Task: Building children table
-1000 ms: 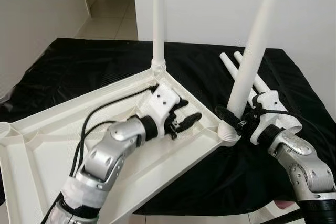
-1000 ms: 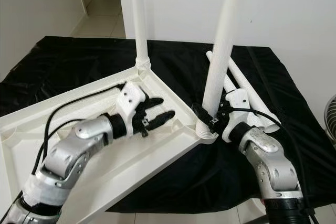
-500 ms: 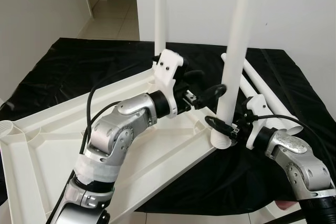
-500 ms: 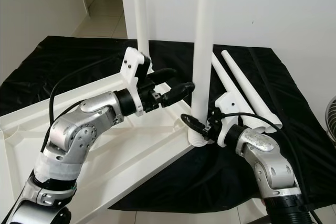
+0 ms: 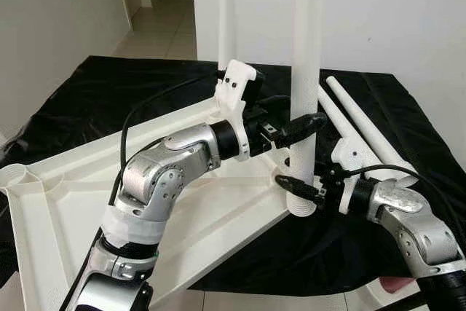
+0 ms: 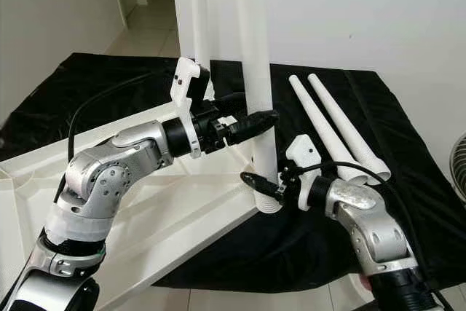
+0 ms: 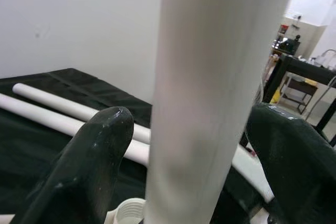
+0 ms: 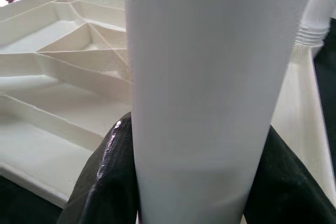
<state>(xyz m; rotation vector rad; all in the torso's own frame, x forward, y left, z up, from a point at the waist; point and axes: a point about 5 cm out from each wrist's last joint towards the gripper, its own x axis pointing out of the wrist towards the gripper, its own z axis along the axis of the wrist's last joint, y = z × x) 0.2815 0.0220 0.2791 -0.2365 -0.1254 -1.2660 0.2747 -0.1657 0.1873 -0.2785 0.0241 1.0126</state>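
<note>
White plastic makes up every part of the job; the tabletop (image 5: pixel 65 209) lies upside down, its ribbed underside up, across a bench (image 5: pixel 95 100) draped in black cloth and hanging partly over the near edge. One leg (image 5: pixel 227 27) stands upright in the far corner socket and looks finished; a second leg (image 5: pixel 306 71) stands upright at the near right corner, its threaded foot held clear of the empty socket there. Two spare legs (image 6: pixel 331 125) lie side by side on the cloth to the right, untouched; the socket at the left corner (image 5: pixel 14 176) is open and waiting.

Left end effector (image 5: pixel 295 125) reaches across from the tabletop and has its fingers (image 7: pixel 100 150) spread to either side of the second leg partway up, not visibly clamped; the wrist view shows a gap between each pad and the tube. Right end effector (image 6: pixel 263 186) sits low, closed around the same leg just above its foot, the black fingers (image 8: pixel 113 177) pressed against both sides.

By my reckoning the build is about halfway: one leg fixed, one in hand, two to fit, and the table then to be turned upright.
</note>
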